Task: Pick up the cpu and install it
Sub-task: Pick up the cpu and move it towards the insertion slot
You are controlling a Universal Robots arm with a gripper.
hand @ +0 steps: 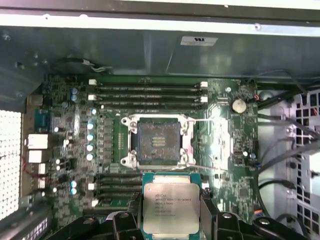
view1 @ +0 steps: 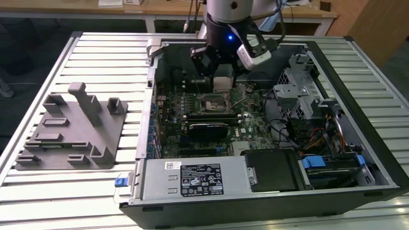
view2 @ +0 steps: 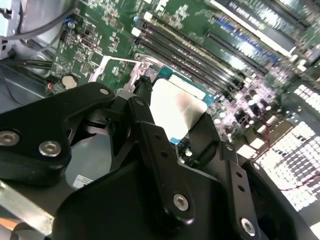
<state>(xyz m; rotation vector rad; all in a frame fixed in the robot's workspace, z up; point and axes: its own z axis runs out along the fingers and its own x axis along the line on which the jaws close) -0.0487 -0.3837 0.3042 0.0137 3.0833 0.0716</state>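
So the fingers (view2: 205, 135) are clamped on the cpu (hand: 171, 207), one black finger on each of two opposite edges, and you can see that in both wrist views. The silver-grey top faces the first wrist view's camera, with a thin green border around it. The chip is held up off the motherboard (hand: 115, 135), not seated. It sits just beside the cpu socket (hand: 159, 140), over the long dark slots (hand: 120, 180) next to it. The socket's metal frame is open, with the dark contact field showing in the middle. There's another row of long slots (hand: 147, 95) on the socket's far side and a round coin battery (hand: 240, 105) off toward one corner of the board. In the exterior view the arm reaches down into the open computer case (view1: 255, 211), which lies on its side on the slatted bench (view1: 64, 201). A grey fixture (view1: 70, 134) with upright posts stands on the bench at the exterior view's left, well apart from the case.
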